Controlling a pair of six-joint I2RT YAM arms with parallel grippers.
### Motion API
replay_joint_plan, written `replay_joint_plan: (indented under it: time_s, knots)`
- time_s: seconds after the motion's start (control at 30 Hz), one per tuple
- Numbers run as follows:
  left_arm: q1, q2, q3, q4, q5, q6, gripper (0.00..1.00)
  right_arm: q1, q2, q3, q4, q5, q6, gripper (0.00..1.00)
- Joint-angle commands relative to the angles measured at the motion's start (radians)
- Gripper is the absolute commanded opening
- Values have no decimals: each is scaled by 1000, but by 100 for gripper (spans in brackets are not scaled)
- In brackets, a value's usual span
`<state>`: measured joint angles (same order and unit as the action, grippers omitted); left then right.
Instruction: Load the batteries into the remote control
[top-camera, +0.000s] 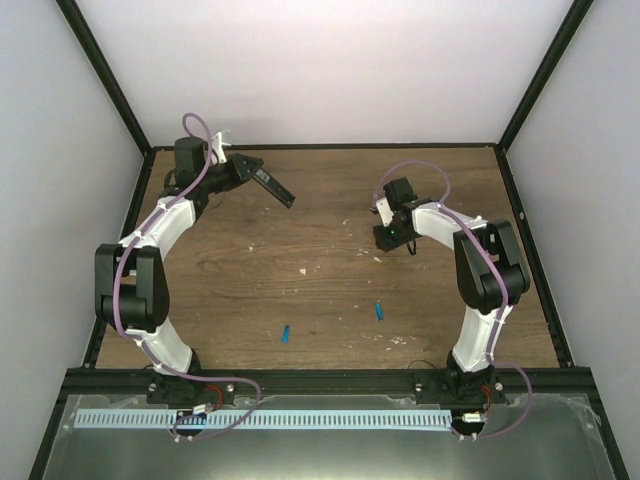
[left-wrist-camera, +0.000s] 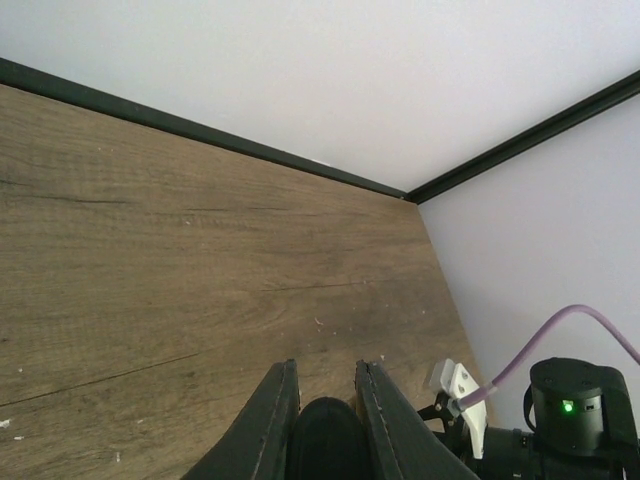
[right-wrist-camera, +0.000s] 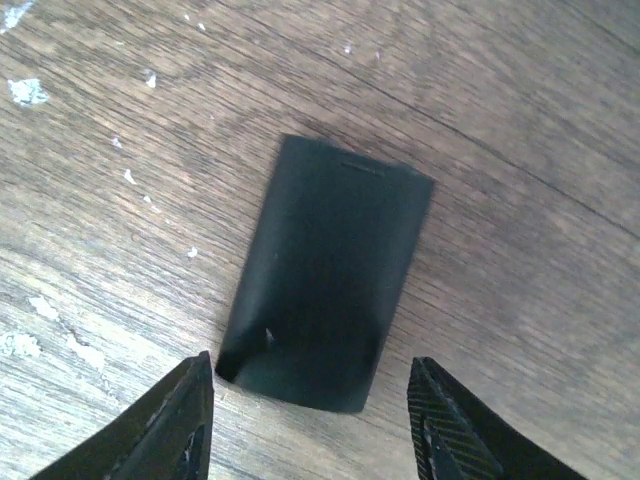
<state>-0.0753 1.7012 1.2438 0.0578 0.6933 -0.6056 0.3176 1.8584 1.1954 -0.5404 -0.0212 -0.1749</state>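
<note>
While pale walls (top-camera: 320, 70) close it in on three sides, a brown wooden bench (top-camera: 330, 280) fills the overhead view, with two white and black arms rising from its near edge.

The left arm (top-camera: 140, 280) reaches to the far left corner. Its left claw (top-camera: 252, 172) is clamped on one end of the remote control (top-camera: 275, 187), a slim black bar that is lifted off the wood and slants towards the middle of the bench. In the left wrist view the two fingers (left-wrist-camera: 275, 420) squeeze a dark rounded body, the remote control (left-wrist-camera: 325, 440), between them. Its battery bay is uncovered, but whether it holds anything cannot be told from these views.

The right arm (top-camera: 480, 290) bends inward to the right of centre. Its right claw (right-wrist-camera: 310, 368) hangs with jaws apart just above a small black cover piece (right-wrist-camera: 325, 275), which lies flat on the wood. One finger stands at each side of the cover's near end, and neither touches it.

Both bright blue batteries (top-camera: 286, 333) lie loose on the near half of the bench, well apart from the remote control. One is left of centre, and the other battery (top-camera: 379, 310) is right of centre, nearer the right arm.

Pale flecks (right-wrist-camera: 25, 92) dot the wood beside the cover.
</note>
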Motion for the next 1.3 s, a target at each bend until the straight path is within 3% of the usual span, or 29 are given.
replay_joint_plan:
  time_s: [0.0,0.1,0.33,0.57,0.77,0.97,1.27]
  knots:
    - [5,-12,26,12,16,9,0,0,-11,3,-17,23,29,51]
    - [6,-14,10,28,25,7,0,0,-25,2,-16,26,35,58]
    - [5,-35,-86,114,71,-12,0,18,-90,10,-61,-11,89,59]
    - [5,-62,-164,162,88,-31,0,192,-193,-51,-202,-28,248,54]
    - [5,-59,-167,169,104,-38,0,264,-275,-116,-282,-109,390,48]
    - [11,-62,-167,116,116,7,0,389,-258,-70,-368,-105,434,45]
    - [79,-91,-245,134,147,9,0,507,-124,93,-320,-232,556,42]
